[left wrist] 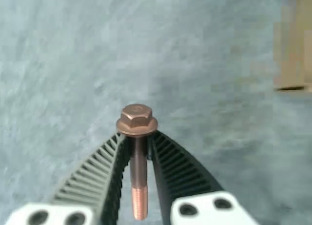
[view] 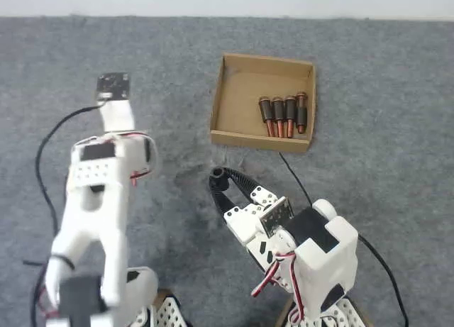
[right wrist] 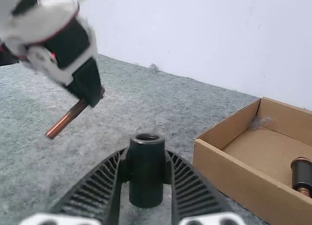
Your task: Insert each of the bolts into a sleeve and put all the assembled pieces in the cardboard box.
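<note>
My left gripper is shut on a copper bolt, hex head past the fingertips and threaded end toward the wrist. The right wrist view shows that bolt slanting down from the left arm's gripper above the carpet, apart from the sleeve. My right gripper is shut on a black sleeve, held upright with its open end up. From above, the right gripper and its sleeve sit just in front of the cardboard box. Several assembled pieces lie side by side in the box.
Grey carpet covers the table. The left arm's white body stands at the left, the right arm's base at the bottom right. A black cable runs from the box's front wall toward the right arm. A white wall is behind.
</note>
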Controlling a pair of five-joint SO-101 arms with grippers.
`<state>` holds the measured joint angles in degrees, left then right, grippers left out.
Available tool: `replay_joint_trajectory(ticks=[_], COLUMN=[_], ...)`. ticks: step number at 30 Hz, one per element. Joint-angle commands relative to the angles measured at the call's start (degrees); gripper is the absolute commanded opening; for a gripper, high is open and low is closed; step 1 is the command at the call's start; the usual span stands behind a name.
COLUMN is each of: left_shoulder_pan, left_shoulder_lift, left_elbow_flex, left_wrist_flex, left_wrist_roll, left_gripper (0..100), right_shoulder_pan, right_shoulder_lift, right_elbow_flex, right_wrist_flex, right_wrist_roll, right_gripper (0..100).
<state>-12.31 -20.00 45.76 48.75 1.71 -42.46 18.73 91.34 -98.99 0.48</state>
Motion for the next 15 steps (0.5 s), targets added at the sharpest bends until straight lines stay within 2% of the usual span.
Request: replay_joint_trajectory(ticks=[1,6,13,15], left_shoulder_pan=[7.38,11.25,11.52,12.04], left_shoulder_lift=[-16.62,-28.48,-43.87,-47.74], left_elbow_flex=[2.33,6.11,11.03,13.23], left_wrist_flex=[-1.58,-1.58,-1.76,-5.10], left_wrist_roll=[-0.18,-0.18,-0.26,-0.26], left_gripper=[1,1,1,1], right_shoulder_pan=[0.92,0.92,0.92,0.92], right_shoulder_lift=[-0.48,-0.48,-0.48,-0.48], right_elbow_flex=[1.49,1.49,1.49,1.41], right_wrist_flex=[-1.80,-1.80,-1.80,-1.80], right_wrist_roll=[1.05,1.14,1.14,1.14], right_gripper=[0.7,0.7,0.7,0.7])
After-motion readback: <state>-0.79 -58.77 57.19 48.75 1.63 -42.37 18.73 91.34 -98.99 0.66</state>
